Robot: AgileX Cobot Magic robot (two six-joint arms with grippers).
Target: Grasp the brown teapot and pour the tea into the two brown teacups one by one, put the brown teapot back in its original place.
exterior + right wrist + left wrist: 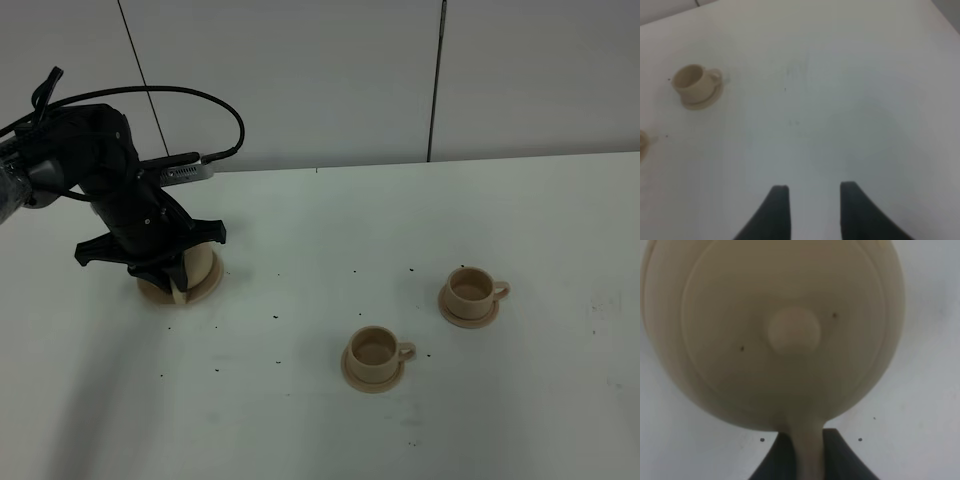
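The brown teapot (199,264) sits on its wide saucer (208,291) at the left of the table, mostly hidden under my left arm. In the left wrist view I look down on the teapot (740,300), its lid knob (793,331) and its loop handle (807,452). My left gripper (807,440) is shut on that handle, a dark finger on each side. The two brown teacups (377,349) (470,289) stand on their saucers at centre right. My right gripper (812,200) hovers open over bare table, far from one teacup (692,80). The tea is hidden.
Small dark specks dot the white table (300,230). A pale wall (330,80) with dark seams runs behind the table's far edge. The left arm's cable (225,110) loops above the teapot. The rim of the other teacup (642,145) shows at the right wrist view's edge.
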